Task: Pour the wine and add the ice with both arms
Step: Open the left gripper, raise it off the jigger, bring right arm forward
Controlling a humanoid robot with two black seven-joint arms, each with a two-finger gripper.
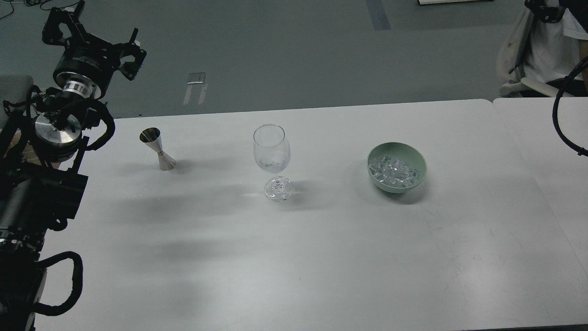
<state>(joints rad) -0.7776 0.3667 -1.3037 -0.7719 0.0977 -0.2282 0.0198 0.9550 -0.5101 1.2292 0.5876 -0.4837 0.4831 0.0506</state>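
Note:
A clear stemmed wine glass (271, 158) stands upright at the table's middle, with a few ice cubes in its bowl. A pale green bowl (419, 158) to its right holds many clear ice cubes (394, 171). A silver double-cone jigger (156, 148) stands upright at the left. My left gripper (94, 34) is open and empty, raised high at the far left, well above and behind the jigger. My right arm shows only as a black cable (562, 119) at the right edge and a black part in the top right corner; its gripper is out of view.
The white table (294, 257) meets a second table (542, 138) at the right. A person in white sits on a chair (528, 59) at the top right. A grey chair (14, 96) stands at the far left.

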